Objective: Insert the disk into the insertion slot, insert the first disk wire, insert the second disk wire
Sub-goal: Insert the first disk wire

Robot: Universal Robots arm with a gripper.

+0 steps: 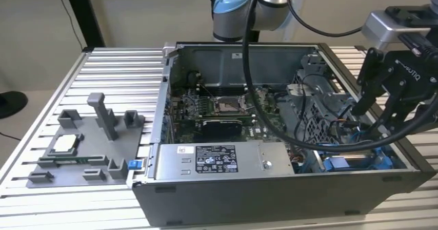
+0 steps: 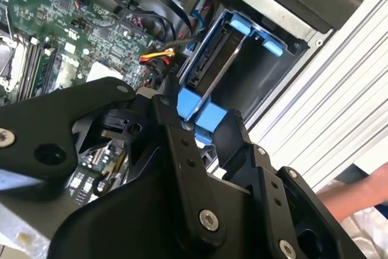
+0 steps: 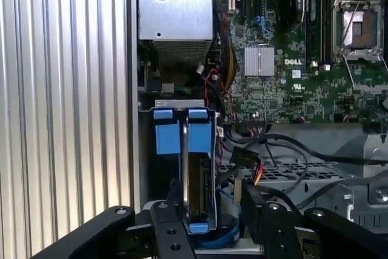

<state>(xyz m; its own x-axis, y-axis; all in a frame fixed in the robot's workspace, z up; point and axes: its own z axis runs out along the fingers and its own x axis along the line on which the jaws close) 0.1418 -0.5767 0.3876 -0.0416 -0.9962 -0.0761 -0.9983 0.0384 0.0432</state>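
The gripper [image 1: 375,127] reaches down into the open computer case [image 1: 274,199] at the exterior view's right. In the second wrist view its black fingers [image 2: 176,128] stand on either side of the bright blue carrier end of the disk [image 2: 215,68] and are spread wide, so the jaws are not clamped on the disk. The disk stands on edge inside the insertion slot [image 2: 237,25], with its silver face between the slot's blue fittings. The first wrist view also shows the disk [image 3: 197,180] seated in the insertion slot [image 3: 177,103].

At the exterior view's left, a grey fixture plate [image 1: 85,150] with upright posts lies on the slatted aluminium table [image 1: 116,71]. The case sits just beside it. Along the case's near wall is the grey power-supply box [image 1: 219,160] with its label. Behind that lies the green motherboard [image 1: 205,112] with its bare CPU socket [image 1: 226,104]. A thick black cable [image 1: 274,132] loops from the arm [image 1: 236,4] across the case. Furthest right, the slot's blue fittings [image 1: 342,164] sit under the gripper.

In the second wrist view, red, yellow and black wires [image 2: 157,57] lie just beside the slot. A person's hand [image 2: 364,192] is over the table outside the case.
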